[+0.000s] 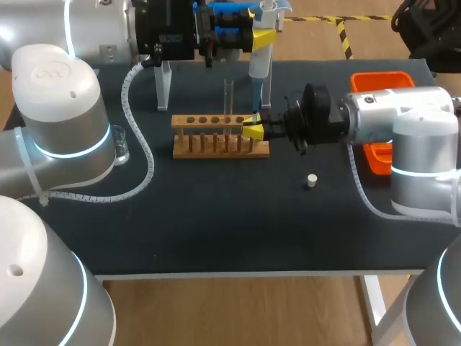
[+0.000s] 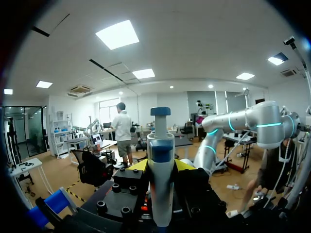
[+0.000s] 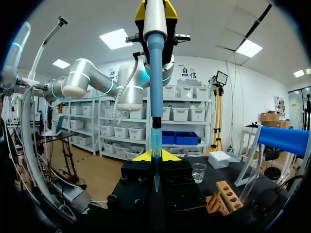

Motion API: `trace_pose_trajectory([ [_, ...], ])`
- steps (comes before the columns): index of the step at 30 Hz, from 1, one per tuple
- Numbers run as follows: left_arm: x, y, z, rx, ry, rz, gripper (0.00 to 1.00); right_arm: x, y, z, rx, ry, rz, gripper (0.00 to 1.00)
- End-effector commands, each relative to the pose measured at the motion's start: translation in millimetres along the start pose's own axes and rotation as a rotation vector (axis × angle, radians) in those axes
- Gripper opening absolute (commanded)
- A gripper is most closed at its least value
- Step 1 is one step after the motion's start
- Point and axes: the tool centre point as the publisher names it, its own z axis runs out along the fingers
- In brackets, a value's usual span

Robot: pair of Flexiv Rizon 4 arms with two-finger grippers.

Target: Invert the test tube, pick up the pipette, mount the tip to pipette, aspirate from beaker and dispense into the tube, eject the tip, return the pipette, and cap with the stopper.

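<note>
Dark tabletop (image 1: 216, 223) below, left fingers (image 2: 139, 165) grip the pipette (image 2: 160, 155), right fingers (image 3: 141, 156) clamp the tip (image 3: 155, 144) — best pressed straight down, axes aligned, until seated.

Wooden test-tube rack (image 1: 220, 149), upright clear glass tube (image 1: 228, 94), hanging blue-and-white plastic pipette (image 1: 259, 65) and the right gripper (image 1: 252, 128) crowd the upper middle; lower black tabletop (image 1: 216, 231) passable, bar a small white stopper (image 1: 311, 181) right of centre
</note>
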Motion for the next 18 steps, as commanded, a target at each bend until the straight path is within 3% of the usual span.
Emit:
trace_pose_trajectory([
  [1, -0.4, -0.1, -1.5, -0.003, 0.004, -0.001, 0.00, -0.6, 2.0, -0.7, 0.000, 0.002, -0.003, 0.00],
  [18, -0.4, -0.1, -1.5, -0.003, 0.004, -0.001, 0.00, 0.6, 2.8, 0.5, 0.004, 0.011, -0.008, 0.00],
])
